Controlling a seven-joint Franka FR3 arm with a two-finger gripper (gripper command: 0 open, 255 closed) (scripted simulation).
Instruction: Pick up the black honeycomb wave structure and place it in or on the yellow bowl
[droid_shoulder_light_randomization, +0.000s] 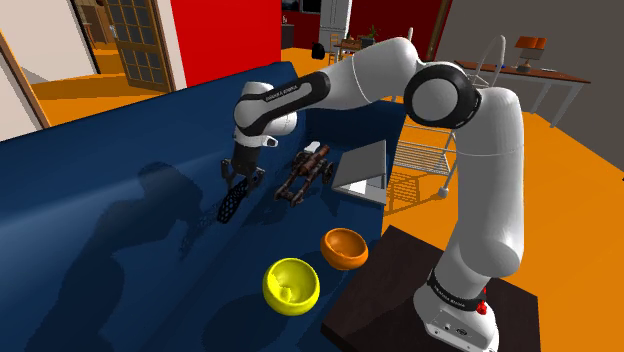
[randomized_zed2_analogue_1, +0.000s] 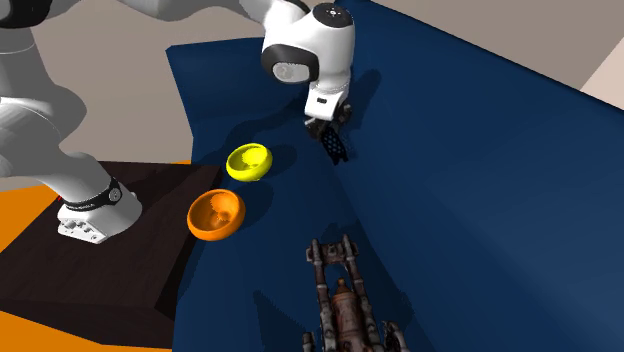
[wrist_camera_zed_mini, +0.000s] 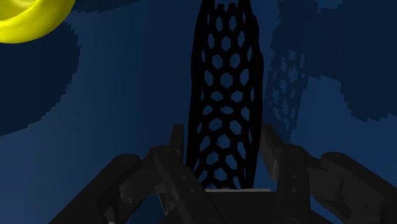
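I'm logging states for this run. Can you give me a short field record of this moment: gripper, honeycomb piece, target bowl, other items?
gripper: shut on the black honeycomb structure
honeycomb state: hangs below the gripper, casting a patterned shadow on the blue surface
yellow bowl: on the blue surface beside the orange bowl, honeycomb not yet in it
other: brown cannon model near the gripper

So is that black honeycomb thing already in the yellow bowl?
No, the honeycomb piece sits between the jaws, apart from the yellow bowl.
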